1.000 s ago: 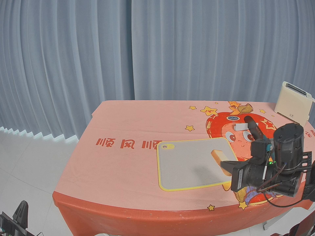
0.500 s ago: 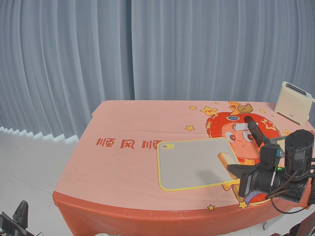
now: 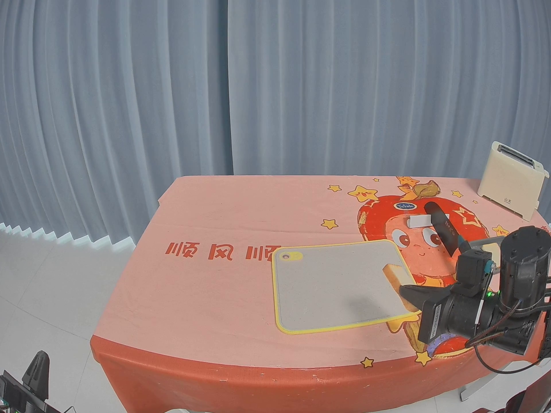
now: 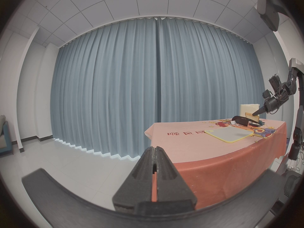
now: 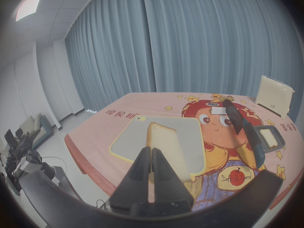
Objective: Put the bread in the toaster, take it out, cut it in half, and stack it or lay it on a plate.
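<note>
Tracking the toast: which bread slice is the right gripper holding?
The slice above the board, its near edge pinched by the fingers of the right gripper. The other slice lies in the tray beside the knife, untouched.

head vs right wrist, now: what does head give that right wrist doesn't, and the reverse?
Head, not right wrist: the right gripper seen from outside, and the left gripper down low, left of the table.

Right wrist, not head: a close look along the fingers shut on the bread, plus an unobstructed small tray with what looks like another slice; in the head view the arm covers most of that tray.

Both: cutting board, knife, toaster.
</note>
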Available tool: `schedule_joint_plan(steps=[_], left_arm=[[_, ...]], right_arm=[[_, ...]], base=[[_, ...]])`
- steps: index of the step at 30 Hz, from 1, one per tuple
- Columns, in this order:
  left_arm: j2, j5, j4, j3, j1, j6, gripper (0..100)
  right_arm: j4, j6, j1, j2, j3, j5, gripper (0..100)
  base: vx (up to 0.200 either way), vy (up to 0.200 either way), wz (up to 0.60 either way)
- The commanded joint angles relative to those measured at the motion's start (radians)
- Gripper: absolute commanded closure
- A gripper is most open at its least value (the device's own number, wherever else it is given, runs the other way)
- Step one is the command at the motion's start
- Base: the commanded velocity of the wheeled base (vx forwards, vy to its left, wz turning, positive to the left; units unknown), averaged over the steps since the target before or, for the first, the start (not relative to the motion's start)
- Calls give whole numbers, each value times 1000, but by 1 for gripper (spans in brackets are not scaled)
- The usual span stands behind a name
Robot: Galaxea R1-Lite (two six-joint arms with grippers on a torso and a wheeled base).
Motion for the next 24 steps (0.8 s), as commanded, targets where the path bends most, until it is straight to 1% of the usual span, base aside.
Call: schedule_joint_plan(steps=[1, 2, 3, 7, 12, 16, 24], left_arm=[[-16, 0, 0, 18, 0, 0, 100], [-16, 0, 0, 18, 0, 0, 100], [-16, 0, 0, 18, 0, 0, 100], [-16, 0, 0, 18, 0, 0, 100], [-16, 0, 0, 18, 0, 0, 100], [-16, 0, 0, 18, 0, 0, 100], [-16, 0, 0, 18, 0, 0, 100]], right_arm=[[-16, -1, 1, 4, 5, -3, 100], [-16, -1, 1, 4, 5, -3, 100], [-42, -4, 1, 8, 11, -9, 100], [-54, -33, 0, 5, 25, -10, 100], [-54, -36, -2, 1, 27, -13, 100], [-54, -38, -2, -1, 25, -30, 100], [-54, -38, -2, -2, 24, -33, 100]], base=[[0, -200, 0], [0, -200, 0], [0, -200, 0], [0, -200, 0], [0, -200, 0], [0, -200, 0], [0, -200, 0]])
